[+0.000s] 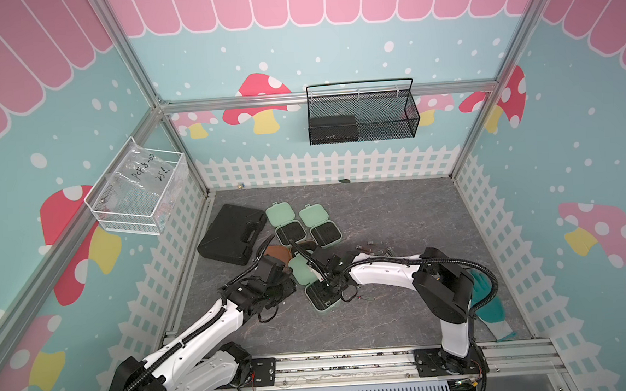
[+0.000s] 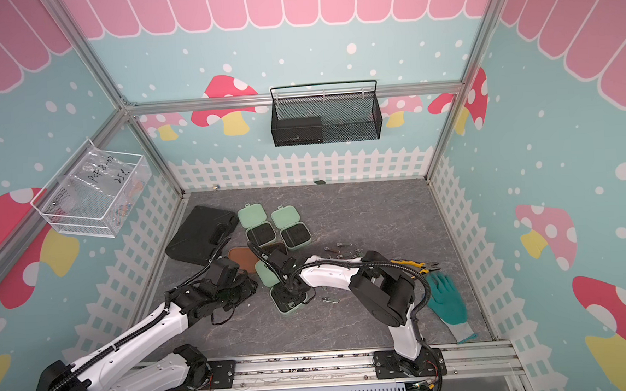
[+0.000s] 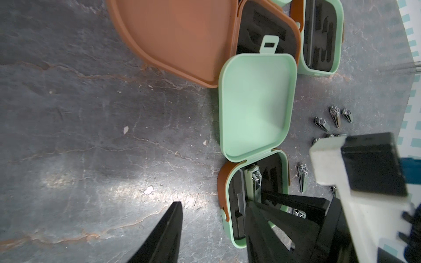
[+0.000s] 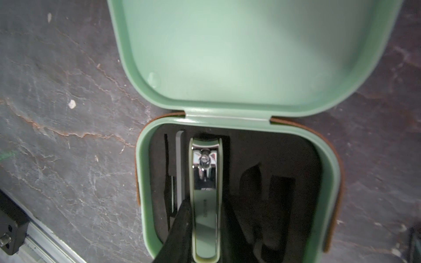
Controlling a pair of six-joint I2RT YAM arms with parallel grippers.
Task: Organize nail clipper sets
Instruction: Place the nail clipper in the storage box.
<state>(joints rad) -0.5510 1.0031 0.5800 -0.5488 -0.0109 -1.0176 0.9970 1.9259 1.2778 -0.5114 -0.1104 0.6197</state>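
Nearest the front rail, on the grey marbled tabletop (image 1: 402, 320), a teal work glove (image 2: 447, 299) lies at the right, with yellow-handled pliers (image 2: 414, 264) just beyond it. Left of these, around the middle, sits the nearest mint green case (image 1: 301, 273), open with its lid laid back toward the far side. The right gripper (image 4: 205, 200) reaches down into its black slotted insert (image 4: 262, 148) and is clamped on the sides of a mint-trimmed nail clipper (image 4: 206, 218), which lies in a slot of the insert. A slim grey tool (image 4: 180, 170) is bedded in the next slot. The left gripper (image 3: 214, 202) hovers just left of this case, its jaws apart and holding nothing. One loose silver clipper (image 2: 330, 299) lies on the tabletop just right of the case. Just beyond the mint lid is the brown case (image 3: 177, 38), also open and showing a bare black insert; the mint lid's latch tab overlaps it. To the right, a scatter of small silver clippers (image 3: 335, 116) rests on the tabletop. Farther back, two more mint green cases (image 1: 279, 213) (image 1: 312, 215) stand side by side, both open with lids toward the far wall; their slots look bare, though I cannot tell for sure. Left of them lies a large black case with a handle (image 1: 232, 235), closed. A white wire basket (image 1: 138, 187) holding a plastic bag hangs on the left wall, and a black mesh basket (image 1: 362, 113) hangs on the far wall.
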